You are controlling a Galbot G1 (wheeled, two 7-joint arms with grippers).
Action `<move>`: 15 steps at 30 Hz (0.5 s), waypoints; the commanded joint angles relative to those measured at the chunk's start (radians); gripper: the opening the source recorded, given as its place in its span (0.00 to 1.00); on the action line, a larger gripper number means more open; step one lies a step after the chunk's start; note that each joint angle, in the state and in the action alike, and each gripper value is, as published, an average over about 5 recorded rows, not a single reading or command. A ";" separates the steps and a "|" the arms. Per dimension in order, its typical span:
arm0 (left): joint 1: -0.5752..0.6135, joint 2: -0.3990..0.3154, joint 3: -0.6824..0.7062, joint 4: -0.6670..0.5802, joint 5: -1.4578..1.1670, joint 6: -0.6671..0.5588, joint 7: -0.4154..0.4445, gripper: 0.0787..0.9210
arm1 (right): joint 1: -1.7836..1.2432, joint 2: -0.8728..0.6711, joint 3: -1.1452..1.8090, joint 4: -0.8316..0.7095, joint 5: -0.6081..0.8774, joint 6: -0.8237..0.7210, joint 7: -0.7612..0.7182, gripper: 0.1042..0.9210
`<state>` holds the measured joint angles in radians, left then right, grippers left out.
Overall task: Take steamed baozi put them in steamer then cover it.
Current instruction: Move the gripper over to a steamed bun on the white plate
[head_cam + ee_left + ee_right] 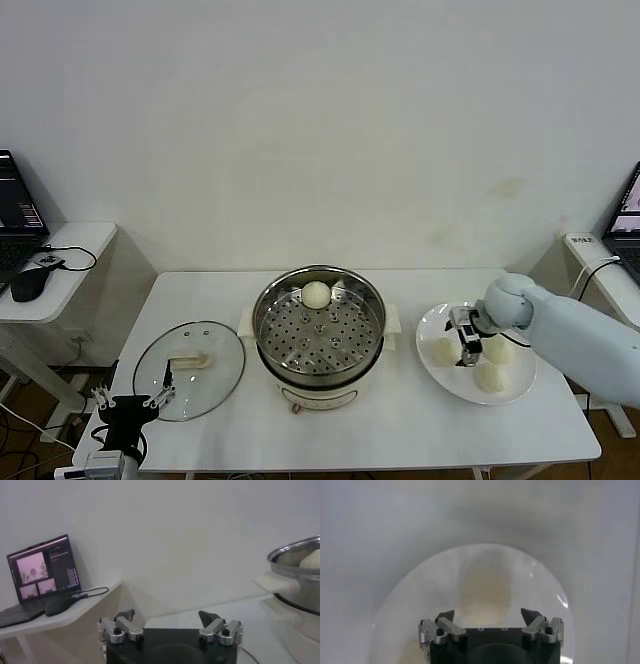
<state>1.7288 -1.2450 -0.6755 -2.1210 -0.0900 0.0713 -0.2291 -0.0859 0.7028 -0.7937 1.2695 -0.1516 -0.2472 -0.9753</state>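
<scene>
1 steamed baozi [316, 294] already sits on the perforated tray of the steamer [318, 335], toward its far side, and its pale top also shows over the pot rim in the left wrist view [311, 559]. 3 more buns remain on the white plate [432, 362] just to the right of the pot: one on the plate's left part [444, 351], one at its near edge [490, 377] and one partly hidden behind the arm [500, 350]. So by my reading about a quarter of the loading is done, 3 transfers are left, and the covering has not begun: the cover [189, 369] lies flat on the table to the left of the steamer, its cream handle up. The right gripper [468, 350] hangs low over the plate with its fingers spread apart and nothing between them; from the head view it stands between the left bun and the other 2, close to all of them. In its own wrist view a pale rounded shape [485, 592] lies straight ahead of the parted fingertips on the plate [410, 605], most likely the bun it is lining up on, though it is too blurred to be sure, and no contact is visible. The left gripper [132, 404] waits at the near left corner of the table, beside the lid's near edge, fingers wide and empty.
</scene>
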 commanded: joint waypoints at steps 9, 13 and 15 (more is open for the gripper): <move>-0.004 -0.005 0.004 0.007 0.000 -0.001 -0.002 0.88 | -0.031 0.063 0.023 -0.052 -0.022 -0.002 -0.008 0.65; -0.002 -0.005 0.003 0.003 0.000 -0.001 -0.002 0.88 | -0.017 0.051 0.025 -0.046 -0.018 -0.002 -0.021 0.60; -0.001 -0.005 0.003 0.000 0.000 -0.001 -0.002 0.88 | 0.002 0.039 0.024 -0.036 -0.011 -0.002 -0.030 0.60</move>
<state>1.7279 -1.2505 -0.6725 -2.1211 -0.0906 0.0706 -0.2310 -0.0968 0.7359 -0.7732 1.2400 -0.1637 -0.2489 -0.9964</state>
